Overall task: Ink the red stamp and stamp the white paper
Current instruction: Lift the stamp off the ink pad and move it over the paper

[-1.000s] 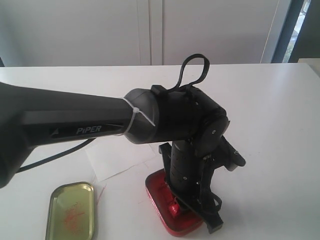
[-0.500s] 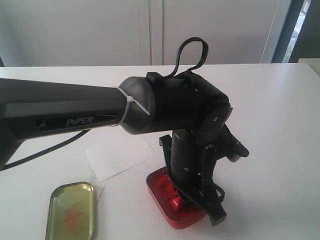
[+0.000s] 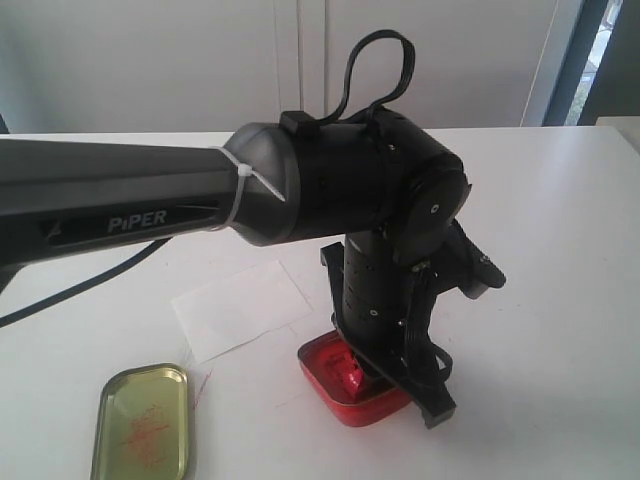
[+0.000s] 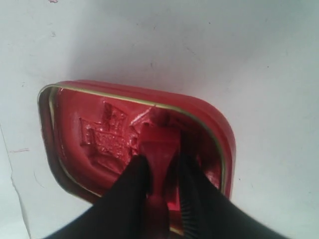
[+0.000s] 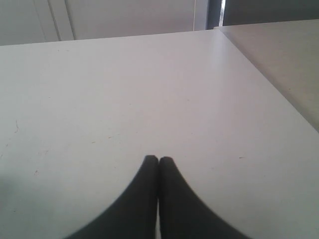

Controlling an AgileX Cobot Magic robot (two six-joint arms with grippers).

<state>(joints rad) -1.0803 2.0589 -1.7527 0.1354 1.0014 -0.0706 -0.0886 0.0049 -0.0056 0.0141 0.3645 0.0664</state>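
Observation:
My left gripper (image 4: 162,167) is shut on the handle of the red stamp (image 4: 158,144), whose base hangs over the ink pad of the oval red tin (image 4: 99,134); I cannot tell whether it touches the pad. In the exterior view the same gripper (image 3: 365,372) points down into that red tin (image 3: 345,385) with the stamp (image 3: 350,372) between its fingers. The white paper (image 3: 240,308) lies flat just left of the tin. My right gripper (image 5: 158,160) is shut on nothing above bare table, out of the exterior view.
The gold-green oval tin lid (image 3: 142,420) lies open side up at the front left, smeared with red ink. The left arm (image 3: 200,205) spans the scene from the left. The table edge (image 5: 264,74) runs near the right gripper.
The left arm has risen and shifted slightly, lifting the wrist while the stamp stays over the red tin. More of the white paper shows now.

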